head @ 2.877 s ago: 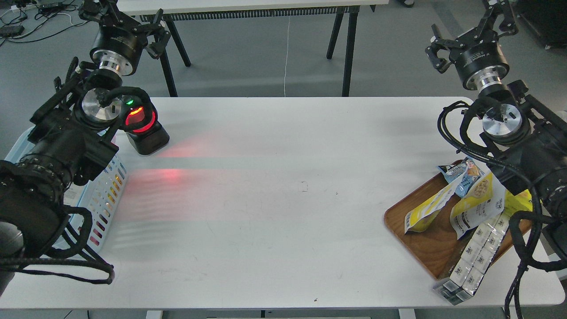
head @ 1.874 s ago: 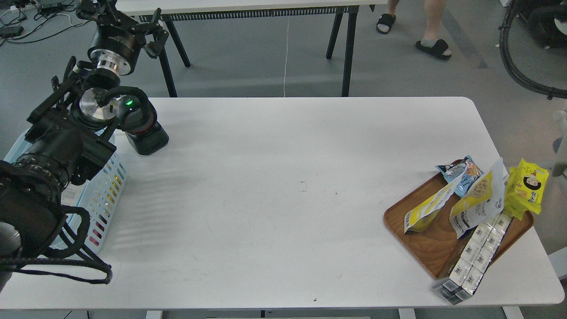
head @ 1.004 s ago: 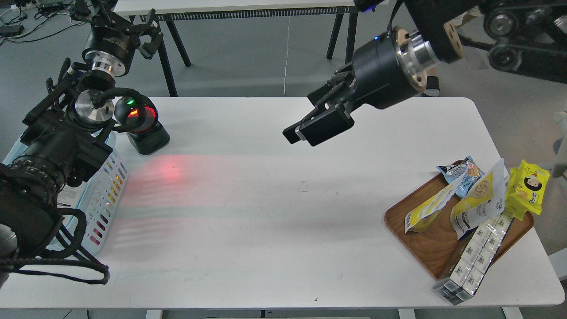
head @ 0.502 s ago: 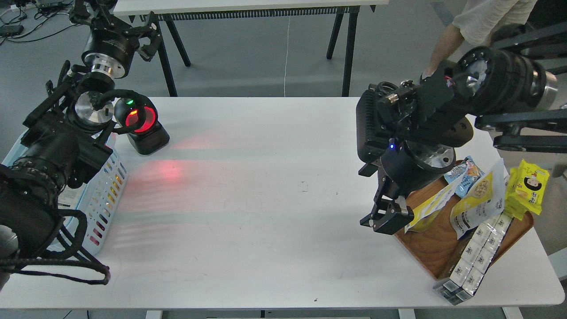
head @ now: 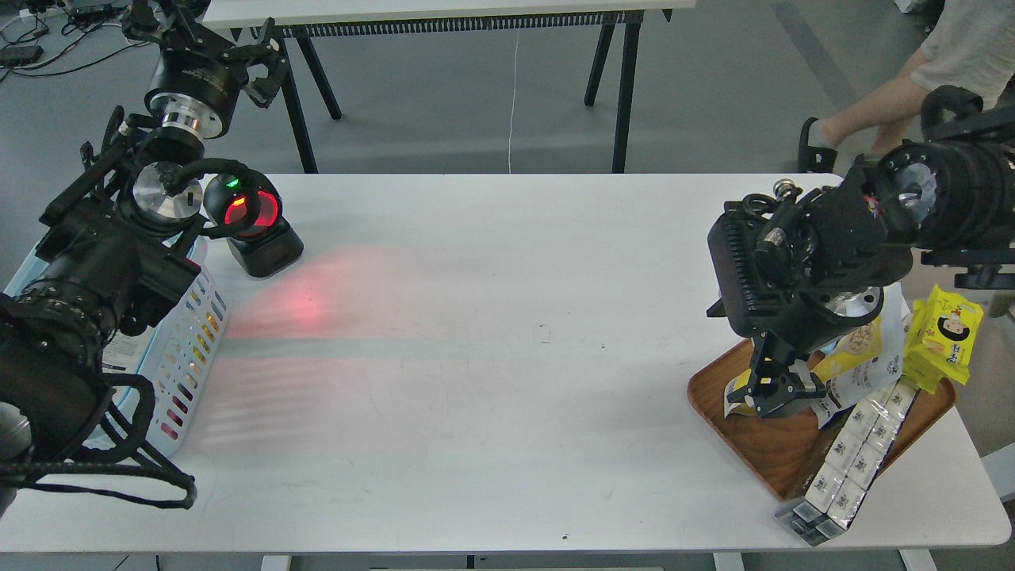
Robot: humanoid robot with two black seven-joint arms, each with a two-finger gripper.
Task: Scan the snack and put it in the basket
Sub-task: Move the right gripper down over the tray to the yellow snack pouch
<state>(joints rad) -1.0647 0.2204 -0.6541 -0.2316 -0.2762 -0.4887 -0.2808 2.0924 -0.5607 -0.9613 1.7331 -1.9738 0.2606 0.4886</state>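
Observation:
The snack (head: 864, 353), a white-grey pouch with a yellow panel and a round picture of beige balls, leans on the brown wooden tray (head: 761, 448) at the right, partly hidden by my right arm. My right gripper (head: 775, 396) points down over the tray's left part, just left of the snack, on top of a second white-yellow pouch (head: 737, 394). Its fingers are dark and cannot be told apart. The light-blue basket (head: 198, 333) stands at the table's left edge, mostly hidden by my left arm. My left gripper (head: 210, 44) is raised at the far left, open and empty.
A black scanner (head: 252, 226) with a red light stands beside the basket and casts a red glow on the table. A bright yellow packet with a cartoon face (head: 947, 337) and a long row of white packets (head: 852, 460) lie on the tray. A person's leg shows at the back right.

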